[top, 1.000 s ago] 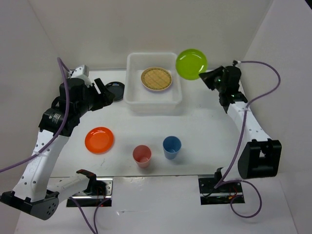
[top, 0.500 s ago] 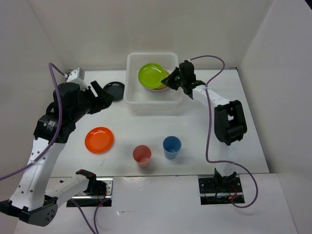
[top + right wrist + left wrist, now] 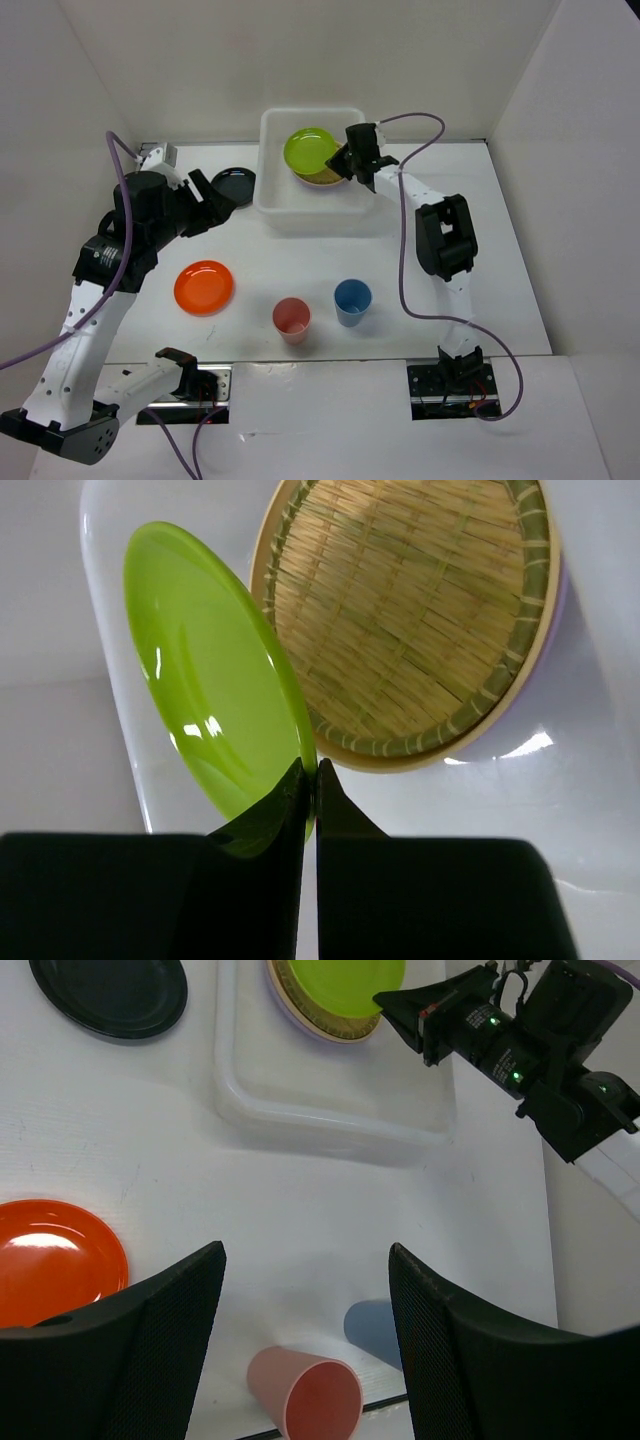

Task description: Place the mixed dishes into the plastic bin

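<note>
My right claw (image 3: 310, 772) is closed on the rim of the lime green plate (image 3: 200, 690); the plate is tilted over the plastic bin (image 3: 268, 195); just ahead of my fingertips lies the lattice plate (image 3: 420, 610). My left claw (image 3: 305, 1260) is wide open, holding nothing; the pink cup (image 3: 305, 1400) shows between its fingers, the orange plate (image 3: 50, 1270) at its left.

five plates (image 3: 204, 287), two cups (image 3: 291, 318), one bin (image 3: 266, 150)

Our left gripper (image 3: 305, 1260) has its fingers wide apart. Past them we see a pink cup (image 3: 305, 1397), a blue cup (image 3: 368, 1322) (half hidden), an orange plate (image 3: 50, 1270), a black plate (image 3: 110, 995), and the bin (image 3: 330, 1127), where the right gripper (image 3: 385, 1002) touches a green plate (image 3: 340, 980).
</note>
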Robot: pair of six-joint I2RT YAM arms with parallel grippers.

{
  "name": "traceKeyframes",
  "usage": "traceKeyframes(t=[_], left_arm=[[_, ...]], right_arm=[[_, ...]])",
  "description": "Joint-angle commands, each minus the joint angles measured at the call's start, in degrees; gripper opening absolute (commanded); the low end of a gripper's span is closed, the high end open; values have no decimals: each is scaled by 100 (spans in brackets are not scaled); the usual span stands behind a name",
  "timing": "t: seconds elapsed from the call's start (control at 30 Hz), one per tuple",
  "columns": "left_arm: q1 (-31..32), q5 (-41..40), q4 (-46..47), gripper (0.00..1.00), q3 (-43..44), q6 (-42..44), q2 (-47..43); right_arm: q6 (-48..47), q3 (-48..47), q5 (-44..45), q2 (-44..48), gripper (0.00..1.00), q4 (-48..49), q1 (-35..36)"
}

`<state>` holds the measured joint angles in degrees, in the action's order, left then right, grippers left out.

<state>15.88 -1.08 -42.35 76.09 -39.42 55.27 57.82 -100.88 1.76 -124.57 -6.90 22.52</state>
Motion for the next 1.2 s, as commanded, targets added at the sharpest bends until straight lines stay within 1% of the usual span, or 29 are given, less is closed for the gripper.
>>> traceKeyframes(t=[0.0, 0.13, 0.27, 0.37, 0.4, 0.43, 0.47, 0.5, 0.53, 0.6, 0.63, 0.7, 0.77, 0.8, 0.83, 0.87, 0.9, 0.93, 0.97, 1.0, 1.03, 1.07, 1.1, 1.13, 1.17], left_arm=[[-32, 135, 174, 74, 11, -66, -86], [-32, 135, 174, 75, 11, -66, -86], [-32, 135, 174, 75, 11, -66, -86], [-32, 135, 174, 75, -42, -66, -86], [-32, 135, 174, 77, -42, -66, -86], [-32, 82, 174, 77, -42, -66, -86], [-32, 82, 174, 80, -103, -136, -86], [-32, 21, 244, 80, -165, -197, -138], [-84, -32, 297, 81, -165, -259, -200], [-138, -137, 560, 81, -375, -504, -366], [-225, -268, 770, 81, -594, -601, -367], [-445, -270, 956, 81, -780, -794, -385], [-778, 28, 1298, 81, -1052, -848, -236], [-927, 221, 1430, 81, -1131, -909, 8], [-1103, 718, 1692, 81, -1193, -971, 158], [-1287, 993, 1886, 80, -1350, -971, 430], [-1655, 1213, 2080, 78, -1447, -1102, 554], [-1841, 1555, 2490, 77, -1535, -1173, 686], [-2025, 1689, 2686, 76, -1623, -1243, 1018], [-2393, 1856, 2888, 73, -1746, -1313, 1230], [-2579, 2231, 3212, 72, -1747, -1366, 1485], [-2720, 2427, 3337, 71, -1747, -1428, 2035], [-2922, 2594, 3486, 69, -1686, -1428, 2311], [-2924, 2656, 3540, 69, -1529, -1428, 2774], [-3002, 2657, 3540, 69, -1432, -1428, 2988]], right_arm=[[150, -739, 360, -347, 0, -347, 138], [212, -1187, 579, -621, 4, -663, 191], [335, -1241, 781, -753, 11, -796, 191], [388, -1241, 843, -753, 25, -875, 191], [388, -1241, 844, -674, 38, -927, 191], [327, -1241, 844, -674, 47, -928, 191], [257, -1241, 844, -586, 54, -858, 191], [256, -1241, 844, -499, 65, -857, 191], [125, -1241, 844, -446, 70, -857, 191], [2, -1293, 914, -349, 77, -909, 191], [-60, -1294, 914, -200, 80, -910, 243], [-306, -1294, 1002, -7, 84, -910, 244], [-587, -1346, 1194, 353, 85, -910, 305], [-684, -1346, 1247, 485, 87, -910, 375], [-772, -1347, 1300, 782, 87, -910, 376], [-938, -1347, 1301, 925, 89, -858, 428], [-1035, -1286, 1301, 1091, 89, -857, 428], [-1123, -1233, 1301, 1441, 90, -857, 481], [-1202, -1180, 1301, 1645, 90, -788, 481], [-1342, -1023, 1301, 1847, 90, -726, 533], [-1405, -908, 1240, 2310, 91, -725, 534], [-1466, -629, 1178, 2567, 91, -638, 534], [-1632, -478, 1178, 2813, 91, -559, 534], [-1712, -328, 1178, 3303, 91, -558, 534], [-1783, -49, 1178, 3552, 92, -558, 534]])
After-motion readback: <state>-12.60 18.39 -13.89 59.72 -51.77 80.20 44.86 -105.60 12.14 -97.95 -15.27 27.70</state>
